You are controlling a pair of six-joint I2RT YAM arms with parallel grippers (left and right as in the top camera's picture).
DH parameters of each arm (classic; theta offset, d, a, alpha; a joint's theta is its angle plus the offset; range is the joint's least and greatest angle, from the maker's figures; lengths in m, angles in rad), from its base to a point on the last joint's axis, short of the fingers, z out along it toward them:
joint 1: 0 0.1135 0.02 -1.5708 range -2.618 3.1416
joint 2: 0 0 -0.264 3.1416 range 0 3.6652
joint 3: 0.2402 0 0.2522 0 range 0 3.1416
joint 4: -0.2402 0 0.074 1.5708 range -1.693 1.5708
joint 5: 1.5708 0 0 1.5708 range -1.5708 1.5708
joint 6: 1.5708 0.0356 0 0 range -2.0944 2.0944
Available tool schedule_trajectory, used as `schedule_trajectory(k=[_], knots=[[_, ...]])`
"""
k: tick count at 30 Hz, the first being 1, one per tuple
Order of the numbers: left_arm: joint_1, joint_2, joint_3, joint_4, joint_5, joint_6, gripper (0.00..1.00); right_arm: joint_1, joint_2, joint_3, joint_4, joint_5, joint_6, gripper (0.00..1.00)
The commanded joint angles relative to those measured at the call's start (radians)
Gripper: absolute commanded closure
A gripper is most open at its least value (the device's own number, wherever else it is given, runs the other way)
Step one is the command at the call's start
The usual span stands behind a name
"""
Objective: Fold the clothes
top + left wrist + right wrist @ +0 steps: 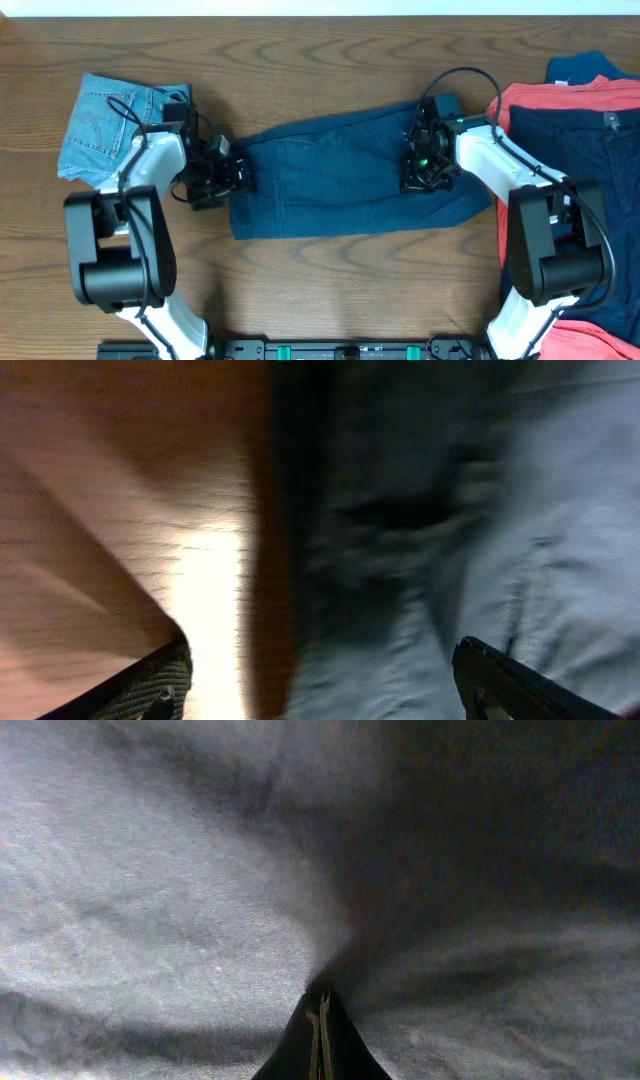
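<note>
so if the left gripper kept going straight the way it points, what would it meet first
Most likely the dark blue trousers: the open left gripper faces their near edge, with bare table beside it. How close is unclear.

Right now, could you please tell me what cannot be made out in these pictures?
1. Left wrist: blur smears the pants; their edge and seams are unreadable.
2. Right wrist: the shut right gripper hides how many layers it pinches.
3. Overhead: the left gripper is too small to show whether it touches the pants.
4. Overhead: the pile is cut off by the right edge.
</note>
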Motion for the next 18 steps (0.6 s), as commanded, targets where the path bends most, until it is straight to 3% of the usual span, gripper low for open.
schedule_trajectory(k=[1, 4, 7, 10, 14, 16, 18], knots=[[-0.02, 0.087, -0.016, 0.014, 0.087, 0.061, 0.15, 0.004, 0.018, -0.001, 0.006, 0.026, -0.002, 0.99], [-0.043, 0.154, -0.016, 0.027, 0.095, 0.051, 0.16, 0.004, 0.018, -0.001, 0.006, 0.048, -0.002, 0.99], [-0.061, 0.203, -0.016, 0.038, 0.106, 0.016, 0.24, 0.004, 0.018, -0.001, 0.006, 0.048, -0.002, 0.99], [-0.073, 0.226, -0.016, 0.043, 0.106, 0.004, 0.44, 0.004, 0.018, -0.001, 0.006, 0.048, -0.002, 0.99], [-0.071, 0.223, -0.015, 0.031, 0.105, 0.003, 0.88, 0.004, 0.018, -0.001, 0.001, 0.048, -0.002, 0.99], [-0.066, 0.221, -0.012, 0.006, 0.105, 0.003, 0.94, 0.004, 0.018, -0.001, -0.003, 0.048, -0.002, 0.99], [-0.053, 0.216, 0.006, -0.048, 0.094, 0.003, 0.94, 0.002, 0.014, 0.002, -0.014, 0.048, -0.002, 0.99]])
